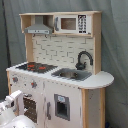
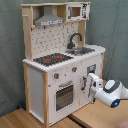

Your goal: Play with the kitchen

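So closest to the camera in the second exterior view is the robot arm (image 2: pixel 111 93), white and chunky, coming in from the lower right of the frame with a blue light on its underside. Its gripper (image 2: pixel 91 85) is pointed at the front of the kitchen (image 2: pixel 60 60), well short of the lower cabinet panel at the right of center, but honestly I can't tell whether the fingers are open or closed. In the first exterior view the same arm (image 1: pixel 11 111) only shows as a white lump in the bottom left corner, in front of the oven side.

The kitchen itself fills the middle of both exterior views, white with light wood edges, standing on a wooden floor (image 2: pixel 20 119). On its front: the oven door (image 2: pixel 64 95) with a window, and knobs (image 2: pixel 56 76) above it with red centers. On the counter, the black stovetop (image 2: pixel 52 59) with red rings sits to the left, the steel sink (image 2: pixel 82 50) to the right, with the black curved faucet (image 2: pixel 74 39) behind it.

Further back there's the pegboard back (image 2: pixel 52 36), then the grey hood (image 2: pixel 49 21) at the upper left and a little microwave (image 2: pixel 76 11) at the upper right. Behind everything hangs a grey-green curtain (image 2: pixel 112 25)
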`<action>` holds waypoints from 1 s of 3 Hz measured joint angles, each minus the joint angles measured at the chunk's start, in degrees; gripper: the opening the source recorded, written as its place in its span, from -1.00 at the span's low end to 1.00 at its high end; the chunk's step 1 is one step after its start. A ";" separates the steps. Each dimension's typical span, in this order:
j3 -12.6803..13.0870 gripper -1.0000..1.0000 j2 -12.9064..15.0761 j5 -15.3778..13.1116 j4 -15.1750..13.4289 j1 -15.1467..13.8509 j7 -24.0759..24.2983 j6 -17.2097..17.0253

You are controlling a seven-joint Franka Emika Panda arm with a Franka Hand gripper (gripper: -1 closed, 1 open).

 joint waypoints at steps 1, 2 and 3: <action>-0.28 1.00 0.01 0.77 3.53 -3.54 2.79 0.00; -0.13 1.00 0.10 1.06 7.64 -7.90 2.78 0.57; -0.19 1.00 0.10 1.01 8.56 -9.71 -2.60 1.80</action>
